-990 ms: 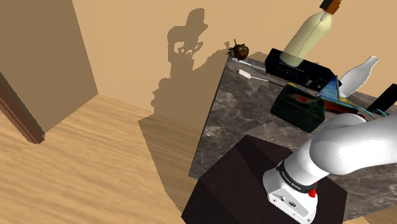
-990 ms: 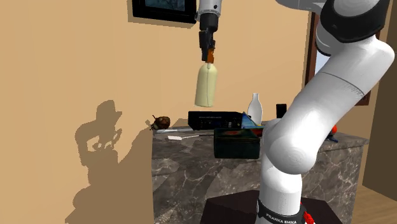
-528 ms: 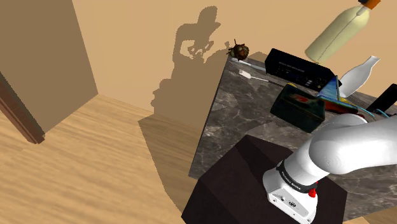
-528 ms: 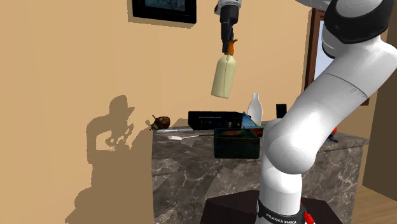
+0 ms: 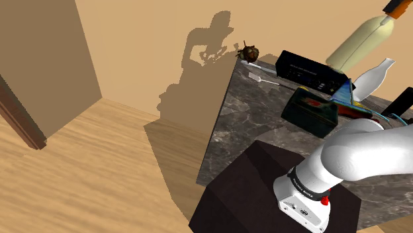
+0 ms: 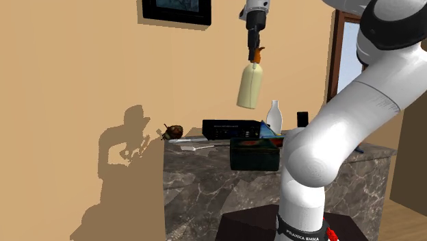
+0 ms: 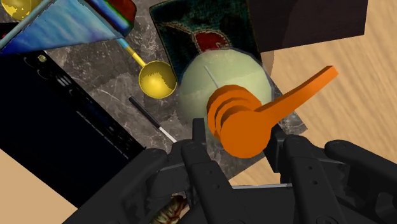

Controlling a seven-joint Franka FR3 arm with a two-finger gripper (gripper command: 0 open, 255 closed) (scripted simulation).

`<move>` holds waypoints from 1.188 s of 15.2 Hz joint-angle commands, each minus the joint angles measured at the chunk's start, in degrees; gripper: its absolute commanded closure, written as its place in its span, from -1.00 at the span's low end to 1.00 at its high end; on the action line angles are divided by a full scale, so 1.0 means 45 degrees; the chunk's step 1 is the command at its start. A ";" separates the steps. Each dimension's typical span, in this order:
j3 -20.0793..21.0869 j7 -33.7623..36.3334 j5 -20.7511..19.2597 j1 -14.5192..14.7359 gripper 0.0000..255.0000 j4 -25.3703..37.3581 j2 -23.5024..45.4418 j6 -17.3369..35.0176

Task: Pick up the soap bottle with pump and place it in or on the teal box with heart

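A pale green soap bottle (image 6: 250, 86) with an orange pump (image 6: 256, 53) hangs high above the marble counter, and my gripper (image 6: 255, 45) is shut on its pump neck. In the wrist view the black fingers (image 7: 198, 137) clasp the orange pump (image 7: 245, 121) from both sides, with the bottle body (image 7: 216, 79) below them. The dark teal box with a red heart (image 7: 202, 33) lies on the counter straight beneath the bottle. In the shoulder view the bottle (image 5: 359, 44) hangs tilted above and behind that box (image 5: 311, 112). The box (image 6: 254, 155) stands at the counter's front.
A black device (image 5: 308, 70), a white bottle (image 5: 374, 76), a blue sloped object (image 5: 349, 92), a white spoon (image 5: 261, 78) and a small brown figure (image 5: 249, 51) stand on the counter (image 5: 258, 126). A yellow ladle (image 7: 157, 79) lies beside the box. The counter's edge drops to wooden floor (image 5: 99, 172).
The gripper has carried the bottle toward the right in both exterior views, from beside the black device to above the dark box. It stays shut on the pump.
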 commanded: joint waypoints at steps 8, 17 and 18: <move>-0.0016 0.0268 -0.0245 -0.0251 1.00 -0.2592 -0.1267 0.1348; -0.0146 0.0477 -0.0519 -0.0494 1.00 -0.4889 -0.2345 0.2577; -0.0168 0.0496 -0.0553 -0.0521 1.00 -0.5129 -0.2454 0.2710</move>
